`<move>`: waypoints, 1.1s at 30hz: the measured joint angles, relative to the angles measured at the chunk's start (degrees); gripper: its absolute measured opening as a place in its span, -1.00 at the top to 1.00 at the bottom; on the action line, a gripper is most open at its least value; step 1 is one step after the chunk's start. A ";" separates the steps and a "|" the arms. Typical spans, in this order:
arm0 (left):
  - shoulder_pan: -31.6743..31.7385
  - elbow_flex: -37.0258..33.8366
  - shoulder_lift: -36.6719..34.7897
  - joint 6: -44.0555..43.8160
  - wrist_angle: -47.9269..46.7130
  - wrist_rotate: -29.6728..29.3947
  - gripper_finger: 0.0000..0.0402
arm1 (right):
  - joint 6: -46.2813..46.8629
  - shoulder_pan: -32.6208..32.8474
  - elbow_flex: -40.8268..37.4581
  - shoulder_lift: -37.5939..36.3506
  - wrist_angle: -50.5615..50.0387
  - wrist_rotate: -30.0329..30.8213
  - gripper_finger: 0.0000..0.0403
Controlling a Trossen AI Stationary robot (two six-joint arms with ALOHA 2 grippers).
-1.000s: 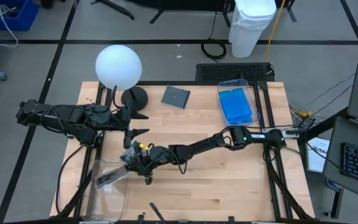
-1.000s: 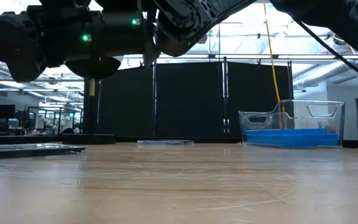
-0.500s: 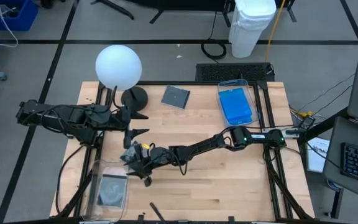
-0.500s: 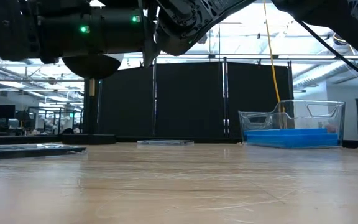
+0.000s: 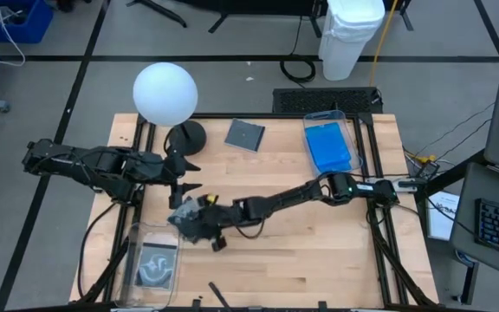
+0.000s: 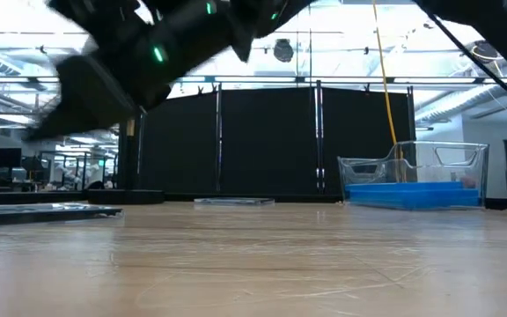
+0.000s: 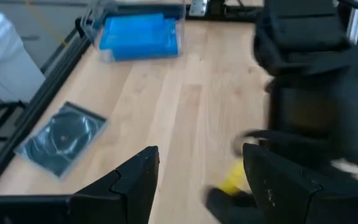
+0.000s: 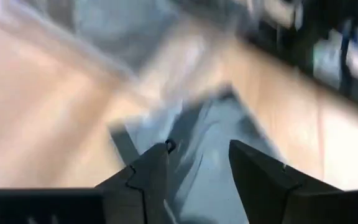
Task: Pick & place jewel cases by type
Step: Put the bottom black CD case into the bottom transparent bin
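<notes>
Dark grey cases, sorted: near-left clear bin [image 5: 137, 247] holds at least one dark case [image 5: 157, 265]; whether more lie stacked beneath cannot be told from above. Left gripper [image 5: 189, 176], fingers spread and empty, waits beside the lamp base [image 5: 186, 137]. Right gripper [image 5: 183, 221], jaws parted with nothing between them, hangs just beside that bin. Outstanding: two dark cases, one flat on the table's far side, one beneath the right gripper. Blue cases [image 5: 329, 146], sorted: lying in the far-right bin [image 5: 353, 139], apparently complete.
</notes>
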 joint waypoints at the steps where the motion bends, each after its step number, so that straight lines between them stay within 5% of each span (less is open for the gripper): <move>1: 0.00 0.00 0.12 -0.76 -0.72 0.03 -0.18 | 1.16 -0.91 -0.92 -0.02 -0.74 -0.94 0.22; 11: 0.00 0.04 3.79 -5.53 -7.41 0.01 -0.18 | 9.43 -6.93 -13.56 -0.38 6.14 -3.08 0.26; 17: 0.00 0.04 7.44 -5.85 -8.04 -0.01 -0.18 | 10.74 -5.97 -16.01 -4.04 -5.87 -0.30 0.26; 26: 0.04 0.04 13.55 -5.14 -8.29 -0.84 -0.18 | 12.18 -2.22 -26.69 -18.78 -19.18 8.04 0.31; 33: 0.04 0.04 20.05 3.54 -7.61 0.29 -0.18 | 12.37 2.94 -43.60 -34.11 -10.10 7.18 0.31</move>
